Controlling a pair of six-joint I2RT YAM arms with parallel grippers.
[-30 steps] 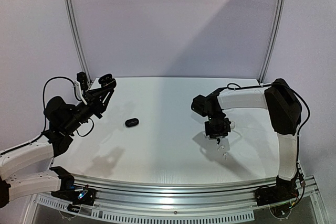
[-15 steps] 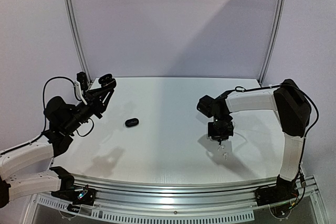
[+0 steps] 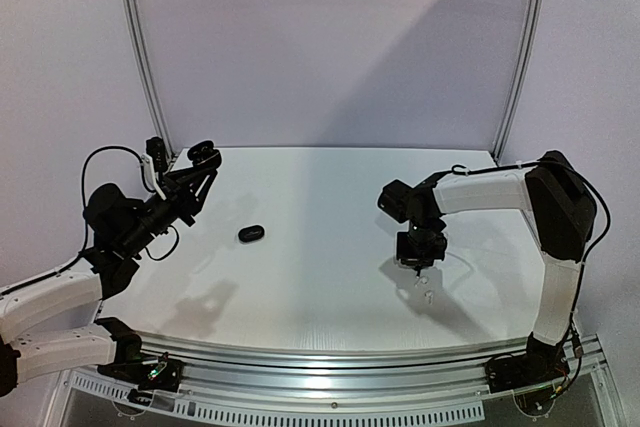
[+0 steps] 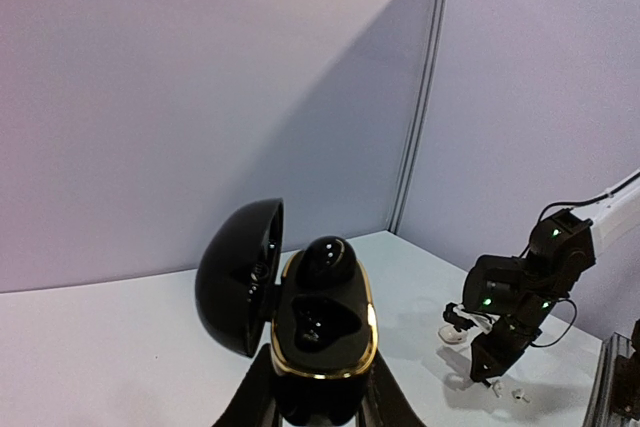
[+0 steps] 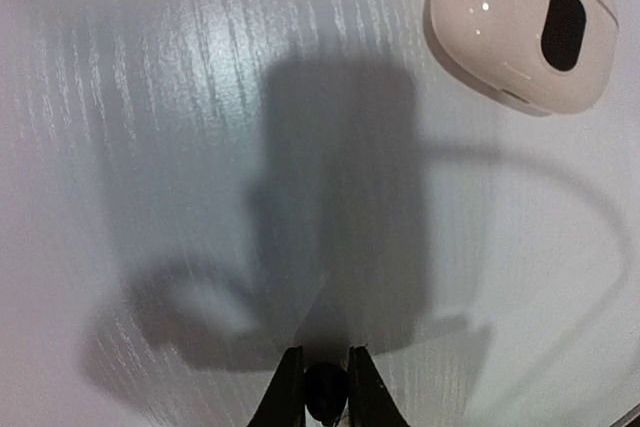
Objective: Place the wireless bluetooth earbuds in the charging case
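Observation:
My left gripper (image 4: 316,392) is shut on an open black charging case (image 4: 320,342) with a gold rim, held up off the table (image 3: 203,154). A black earbud (image 4: 328,263) sits in the case's upper slot, and the lower slot is empty. My right gripper (image 5: 324,372) points down at the table (image 3: 416,263). Its fingers press on a small black earbud (image 5: 324,394). Two white earbuds (image 3: 427,290) lie on the table just in front of that gripper.
A closed white case (image 5: 520,27) lies close behind the right gripper. A closed black case (image 3: 251,233) rests on the white table (image 3: 320,287) left of centre. Metal frame posts (image 3: 140,57) stand at the back corners.
The right arm has shifted slightly right and lower, and its jaws have narrowed onto the black earbud. The left arm and its case have not moved.

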